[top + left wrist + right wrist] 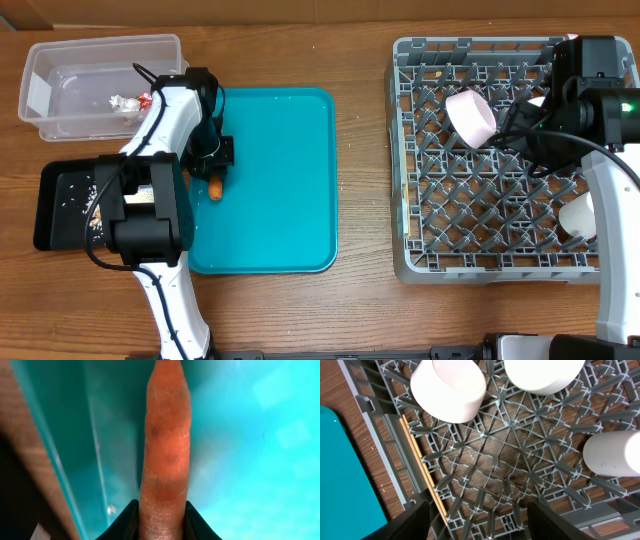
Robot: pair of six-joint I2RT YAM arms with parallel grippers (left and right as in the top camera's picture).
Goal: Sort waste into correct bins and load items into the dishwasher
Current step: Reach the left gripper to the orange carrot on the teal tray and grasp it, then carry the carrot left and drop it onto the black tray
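Note:
My left gripper (217,172) is shut on the small orange carrot (216,187) at the left edge of the teal tray (290,200); the left wrist view shows the carrot (165,450) pinched between the black fingertips (161,520). My right gripper (477,520) is open and empty above the grey dish rack (420,250). The rack holds a pink-sided bowl (470,115), also in the right wrist view (447,387), a second white bowl (542,375), a white cup (612,452) and two wooden chopsticks (422,475). The clear tub (60,85) holds a red and silver wrapper (128,102). The black tray (60,205) holds white food scraps.
The teal tray lies between the bins on the left and the rack on the right. The left arm's body covers part of the black tray. Bare wooden table (365,150) separates tray and rack.

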